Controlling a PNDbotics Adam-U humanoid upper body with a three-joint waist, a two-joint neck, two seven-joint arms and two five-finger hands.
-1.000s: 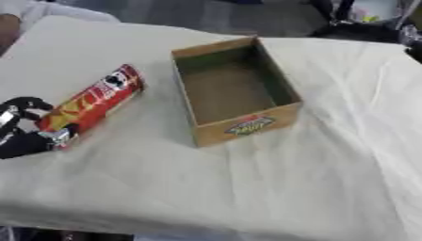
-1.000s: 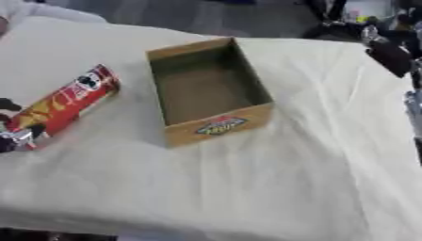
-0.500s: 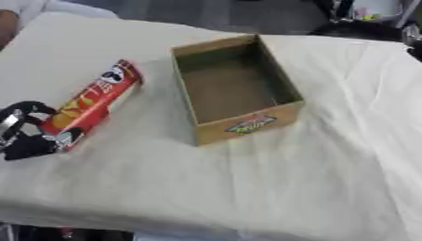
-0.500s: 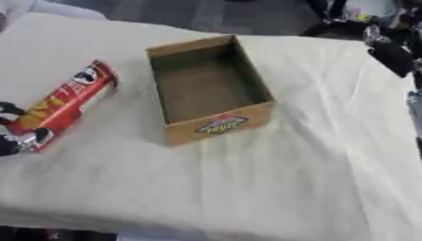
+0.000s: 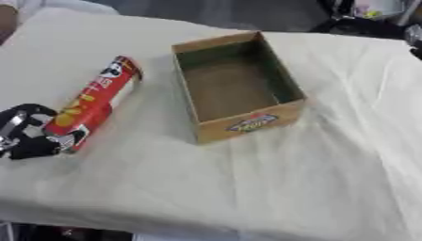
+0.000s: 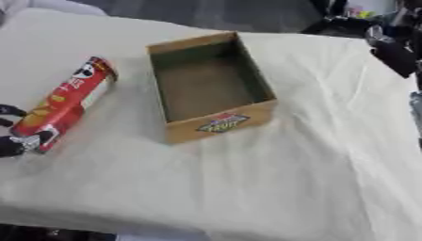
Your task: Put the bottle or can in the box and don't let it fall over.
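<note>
Left hand point(image 5: 29, 134): black, at the near left edge of the table, fingers curled round the near end of the can.
Can point(image 5: 92, 103): a tall red crisp tube with yellow and white print, lying on its side on the cloth, left of the box and apart from it; its near end sits in the left hand, its far end points away and slightly right.
Tablecloth point(image 5: 272, 183): pale cream, wrinkled, covering the whole table.
Box point(image 5: 282, 88): open-topped brown cardboard, in the middle of the table, long axis running near to far; its inside holds nothing, and a coloured logo label shows on its near wall.
Right hand point(image 6: 395, 54): dark shape at the far right edge in the right eye view; I cannot tell how its fingers stand.
</note>
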